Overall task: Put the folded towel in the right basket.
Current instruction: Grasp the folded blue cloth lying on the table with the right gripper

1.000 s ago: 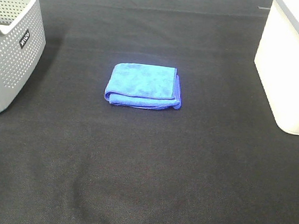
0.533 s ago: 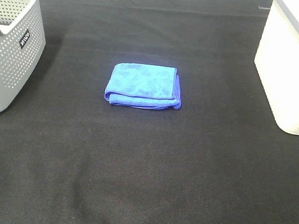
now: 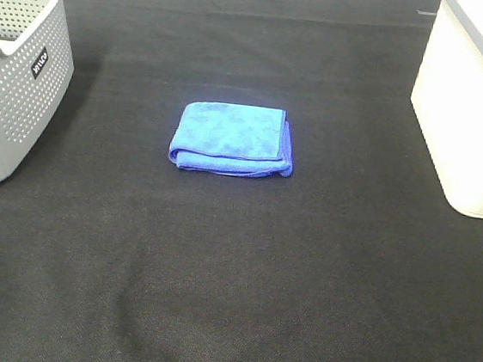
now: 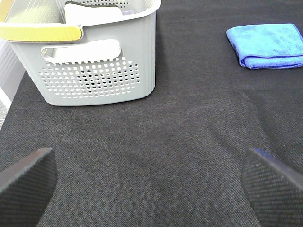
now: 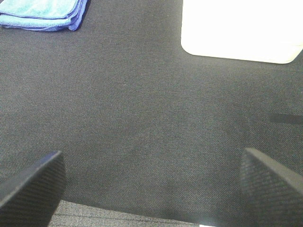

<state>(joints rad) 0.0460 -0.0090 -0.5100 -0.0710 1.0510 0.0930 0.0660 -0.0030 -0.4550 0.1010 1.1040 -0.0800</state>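
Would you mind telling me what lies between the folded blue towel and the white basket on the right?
Nothing but bare black table cloth. The exterior high view shows the whole stretch from the towel to the white basket with nothing on it.

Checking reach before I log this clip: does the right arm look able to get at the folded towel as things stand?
Probably yes. The folded towel lies flat on the black cloth, clear of the right basket; the right gripper has its fingers wide open, and only bare cloth lies between.
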